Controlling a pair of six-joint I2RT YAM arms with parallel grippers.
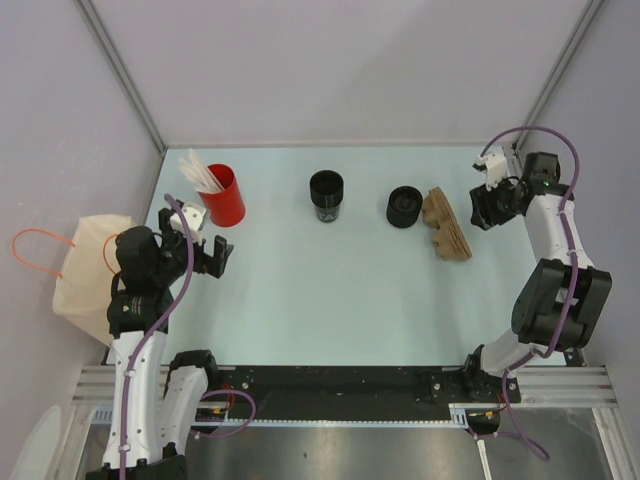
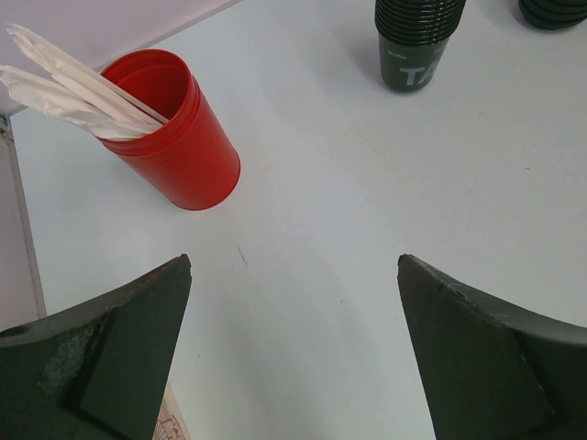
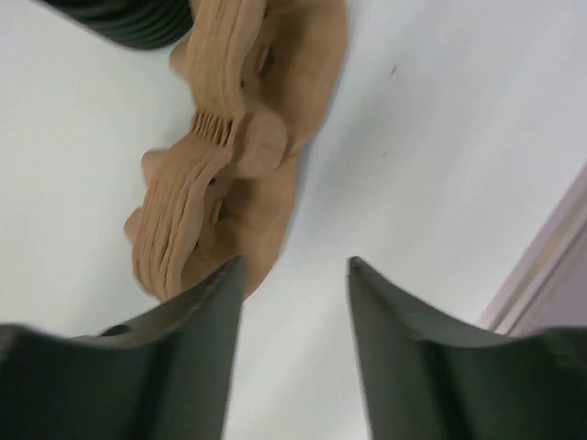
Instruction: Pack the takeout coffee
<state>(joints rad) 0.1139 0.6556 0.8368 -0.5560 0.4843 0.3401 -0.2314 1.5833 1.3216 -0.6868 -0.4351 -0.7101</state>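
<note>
Hovering with fingers spread wide and empty, the left gripper (image 2: pixel 293 266) has the takeout coffee (image 2: pixel 417 41) well ahead, beyond the finger at the right of its wrist view. The red cup (image 2: pixel 174 137) holding white sticks (image 2: pixel 73 92) stands nearer, ahead of the other finger, so a careless reach could clip and topple it. The right gripper (image 3: pixel 295 261), fingers partly apart and holding nothing, has the brown cardboard carriers (image 3: pixel 229 156) just ahead of one fingertip, but closing here would meet only empty air.
</note>
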